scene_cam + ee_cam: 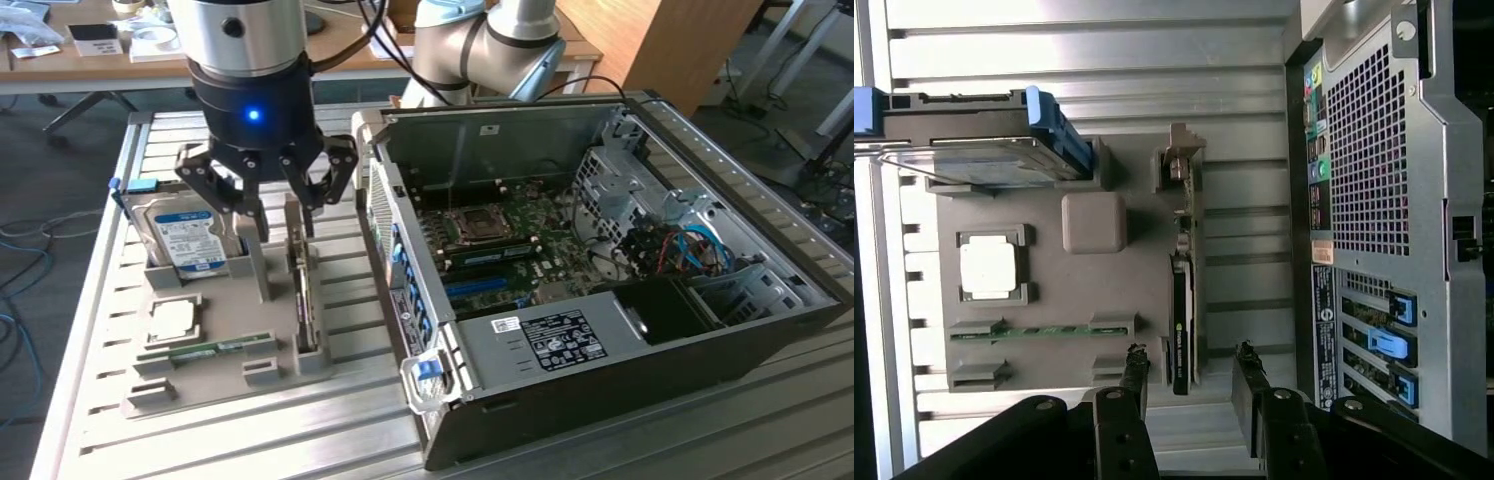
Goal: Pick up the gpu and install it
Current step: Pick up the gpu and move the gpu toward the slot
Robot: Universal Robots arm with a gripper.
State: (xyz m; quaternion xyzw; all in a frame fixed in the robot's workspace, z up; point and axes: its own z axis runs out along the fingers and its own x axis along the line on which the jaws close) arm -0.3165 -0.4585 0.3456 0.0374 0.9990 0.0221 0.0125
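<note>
1. Slotted aluminium bench (267, 440) in an office room, with wooden desks behind it.
2. Grey moulded holder tray (227, 310) lies towards the bench edge at the exterior view's left. A black computer case (641, 370) with its side open lies just beside it, towards the opposite edge.
3. The gpu (1181, 320), a thin green circuit card with a dark face and a silver metal end bracket, stands on edge in a tray slot on the side nearest the case.
4. The hand (276, 225), black with two fingers, hangs over the tray above one end of the gpu. Its fingers are spread and hold nothing; no contact with the card is visible.
5. Also in the tray: a silver hard drive with a blue label (187, 240), a square silver processor chip (174, 320) and a narrow green memory stick (207, 350).
</note>
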